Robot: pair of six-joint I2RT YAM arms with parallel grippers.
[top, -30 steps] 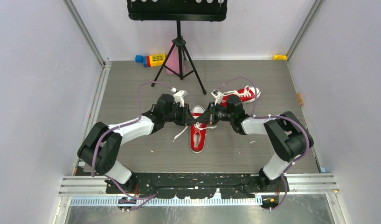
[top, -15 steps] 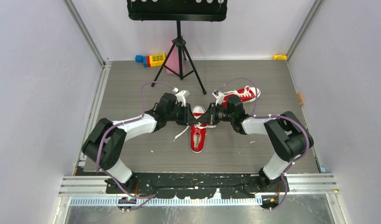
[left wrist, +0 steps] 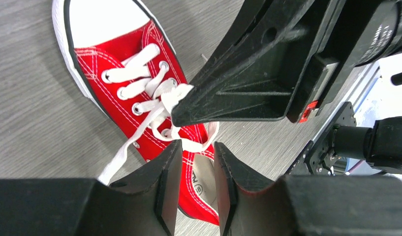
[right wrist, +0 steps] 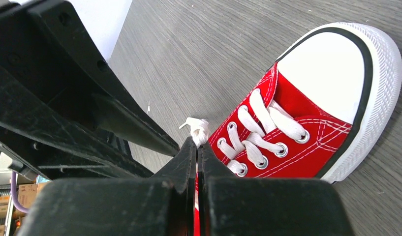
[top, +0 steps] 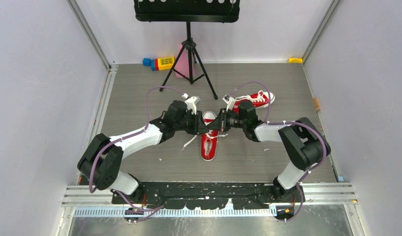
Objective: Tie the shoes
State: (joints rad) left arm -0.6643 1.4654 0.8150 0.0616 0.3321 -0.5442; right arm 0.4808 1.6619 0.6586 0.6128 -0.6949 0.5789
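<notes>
A: What is the shoe (left wrist: 115, 59) made of?
B: Matt red canvas, woven white cloth laces (left wrist: 127, 74), shiny metal eyelets (right wrist: 280, 147), and a smooth white rubber toe cap (right wrist: 322, 73), finely textured at the rim.
A: And the table (right wrist: 213, 59)?
B: Matt grey wood-grain. The right gripper (right wrist: 196, 143) is black plastic, dull and scuffed.

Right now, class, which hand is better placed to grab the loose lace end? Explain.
Left. The left hand is open near the loose lace end; the right hand is shut on a bunched lace.
</notes>
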